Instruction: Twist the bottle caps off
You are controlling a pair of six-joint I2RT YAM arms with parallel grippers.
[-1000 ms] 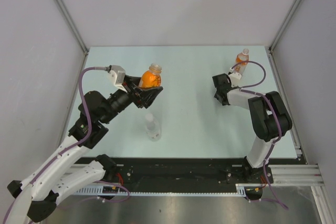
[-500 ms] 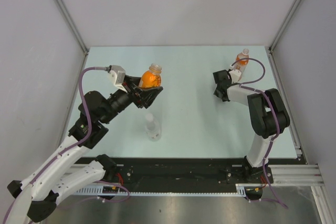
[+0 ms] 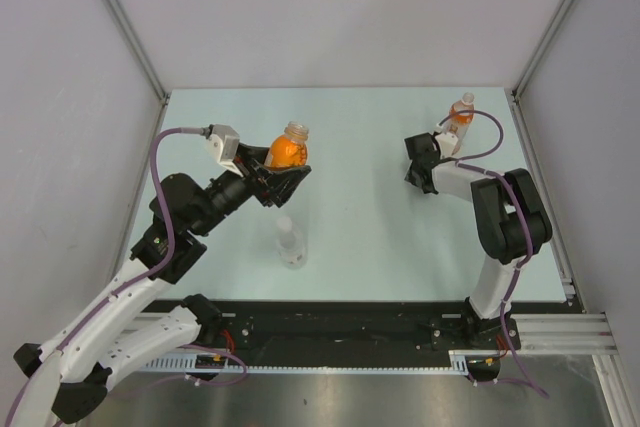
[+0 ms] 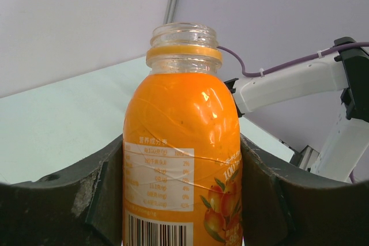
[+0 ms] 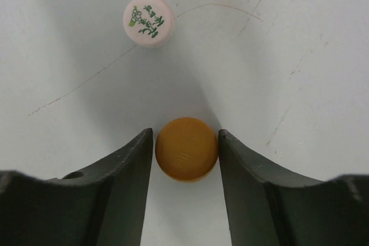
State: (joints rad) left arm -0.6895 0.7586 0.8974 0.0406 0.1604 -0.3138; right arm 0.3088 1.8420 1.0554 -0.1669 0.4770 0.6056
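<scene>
Left gripper [image 4: 181,162] clenched on the uncapped squat orange bottle [image 4: 181,108]; right gripper [image 5: 185,142] flanks a loose orange cap [image 5: 186,149].

The left's matte black curved fingers press the glossy, labelled bottle, whose clear threaded neck stands open and whose base is cut off. The right's dark fingers hug the smooth round cap, seen against the scuffed pale table [image 5: 300,38]; I cannot tell whether they pinch it. A white cap [image 5: 149,20] with green print lies at its 11 o'clock. From above, the clear bottle [image 3: 290,243] at the left gripper's 6 o'clock looks faint, and a cable crosses the taller orange bottle [image 3: 461,110].
</scene>
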